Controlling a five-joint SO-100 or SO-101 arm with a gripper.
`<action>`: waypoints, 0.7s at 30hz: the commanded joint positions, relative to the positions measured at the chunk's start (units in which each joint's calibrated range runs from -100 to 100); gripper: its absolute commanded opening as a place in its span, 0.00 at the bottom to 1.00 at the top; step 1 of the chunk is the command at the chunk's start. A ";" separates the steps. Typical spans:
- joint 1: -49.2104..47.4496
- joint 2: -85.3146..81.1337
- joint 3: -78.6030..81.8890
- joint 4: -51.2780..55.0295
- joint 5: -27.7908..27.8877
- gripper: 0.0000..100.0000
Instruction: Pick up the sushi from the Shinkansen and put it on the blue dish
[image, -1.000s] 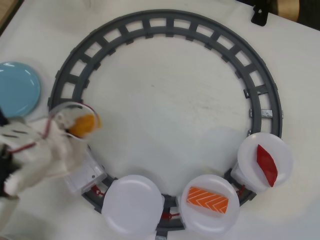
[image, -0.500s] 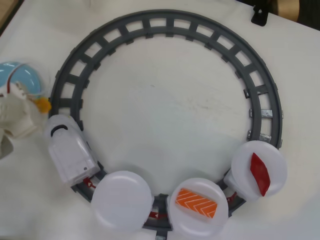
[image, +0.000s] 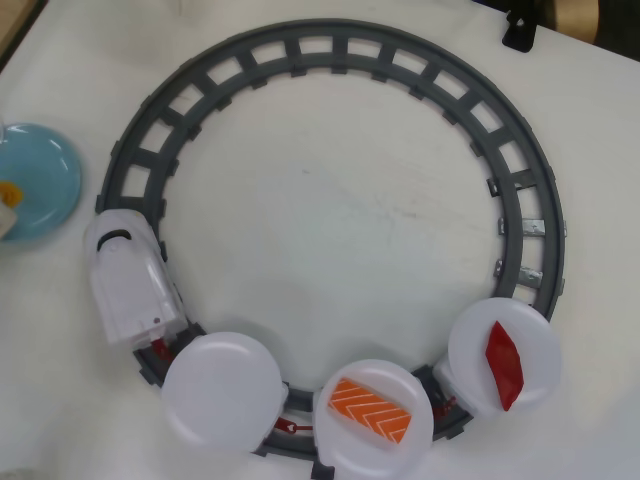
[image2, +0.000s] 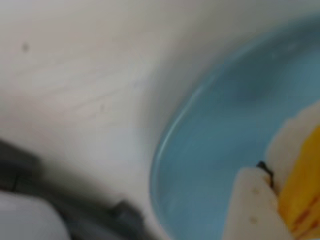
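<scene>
White tabletop. Gripper (image2: 280, 200) had swung left off the Shinkansen (image: 128, 282), clamping the sushi (image2: 302, 185) over the blue dish (image: 45, 180); train rolled on. Release remained.

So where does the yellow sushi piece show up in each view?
Overhead view: the sushi is a yellow speck at the far left edge, over the blue dish.
Wrist view: the sushi sits at the lower right.
Shared landmark: the blue dish.

Glossy plastic blue dish (image2: 210, 150); matt grey plastic track (image: 340, 55).
</scene>
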 joint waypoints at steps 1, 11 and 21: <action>-0.96 1.72 -6.12 -0.57 0.03 0.02; -0.61 7.11 -9.63 -8.98 -0.39 0.02; -0.25 7.19 -8.73 -9.57 -0.33 0.17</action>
